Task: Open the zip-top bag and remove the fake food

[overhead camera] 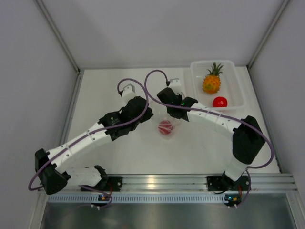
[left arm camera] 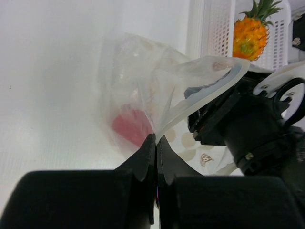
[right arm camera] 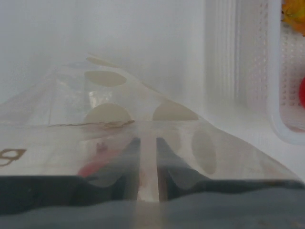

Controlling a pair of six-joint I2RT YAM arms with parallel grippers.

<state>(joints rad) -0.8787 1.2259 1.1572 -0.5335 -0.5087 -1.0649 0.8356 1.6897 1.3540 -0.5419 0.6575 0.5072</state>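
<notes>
zip-top bag (left arm camera: 138, 71) sits mid table (overhead camera: 119, 157) btwn both arms, mouth gaping, red fruit (left arm camera: 131, 126) inside. L gripper (left arm camera: 156, 140): fingers together, pinching bag lip. R gripper (right arm camera: 147, 141): under the film, fingers seen thru it w/ narrow gap, can't tell if clamped. pineapple (overhead camera: 212, 81) + other red fruit (overhead camera: 219, 101) in bin (overhead camera: 194, 81), back right.

Right wrist view: the zip-top bag (right arm camera: 143, 124) lies close before the lens, its film veiling the right gripper (right arm camera: 147, 167) to dark blurs. The pineapple (right arm camera: 294, 14) and a red fruit (right arm camera: 302, 93) are cut by the right edge. Left wrist view: the bagged red fruit (left arm camera: 131, 126) is a soft pink smear behind creased plastic.
</notes>
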